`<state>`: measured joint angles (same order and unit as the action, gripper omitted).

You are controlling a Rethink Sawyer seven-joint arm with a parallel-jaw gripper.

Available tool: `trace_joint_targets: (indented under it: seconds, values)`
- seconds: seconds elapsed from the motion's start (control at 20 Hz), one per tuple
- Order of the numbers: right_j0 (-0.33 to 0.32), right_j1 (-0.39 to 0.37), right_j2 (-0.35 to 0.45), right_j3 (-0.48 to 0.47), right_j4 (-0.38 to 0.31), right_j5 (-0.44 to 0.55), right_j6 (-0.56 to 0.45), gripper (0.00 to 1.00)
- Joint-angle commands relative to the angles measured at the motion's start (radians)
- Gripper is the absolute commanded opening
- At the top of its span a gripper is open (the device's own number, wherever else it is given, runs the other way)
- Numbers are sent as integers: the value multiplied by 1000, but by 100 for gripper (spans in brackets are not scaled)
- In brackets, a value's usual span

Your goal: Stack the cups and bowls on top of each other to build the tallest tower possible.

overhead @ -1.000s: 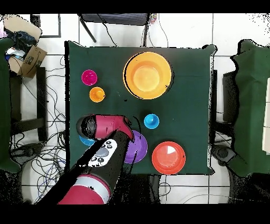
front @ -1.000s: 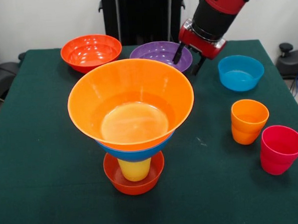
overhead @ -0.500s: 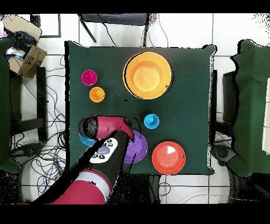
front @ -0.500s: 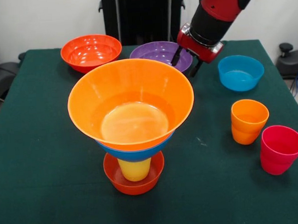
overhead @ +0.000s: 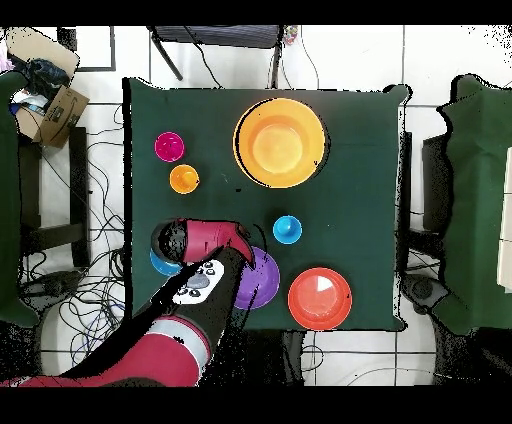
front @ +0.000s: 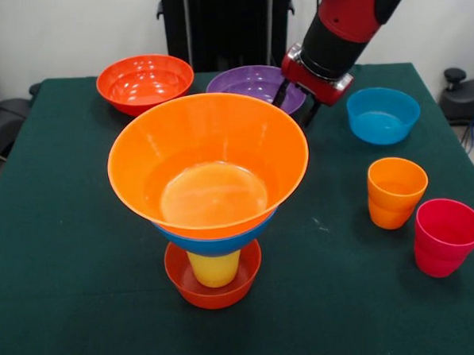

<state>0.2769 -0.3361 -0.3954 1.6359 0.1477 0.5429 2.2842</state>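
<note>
A: What is held in the containers?

B: In the tower, a yellow cup is stood inside a small red-orange bowl; a blue bowl is seated on that cup, and a large light orange bowl is nested in the blue one. The tower is placed toward the front middle of the green tabletop. Nothing is seen inside the loose bowls and cups.

A: How many of each are counted?

B: Six bowls are seen: three in the tower, plus a red-orange bowl, a purple bowl and a teal-blue bowl left single at the back. Three cups are clear in the front view: yellow, an orange cup and a pinkish red cup, the last two close together. A small blue round thing is shown overhead beside the purple bowl.

A: And the end effector?

B: It is held over the purple bowl's rim, with its two dark fingers parted and the rim between them.
</note>
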Motion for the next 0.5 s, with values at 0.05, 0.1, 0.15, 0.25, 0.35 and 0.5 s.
trace_joint_targets:
  seconds: [0.05, 0.1, 0.15, 0.25, 0.35, 0.5]
  values:
    - [37, 29, 55, 41, 35, -85, 213, 100]
    - [40, 30, 52, 39, 35, -86, 214, 100]
    - [46, 32, 45, 35, 34, -84, 212, 0]
    - [48, 33, 43, 31, 33, -76, 209, 0]
    - [47, 34, 42, 30, 33, -69, 205, 0]
    - [53, 39, 33, 24, 36, -60, 204, 0]
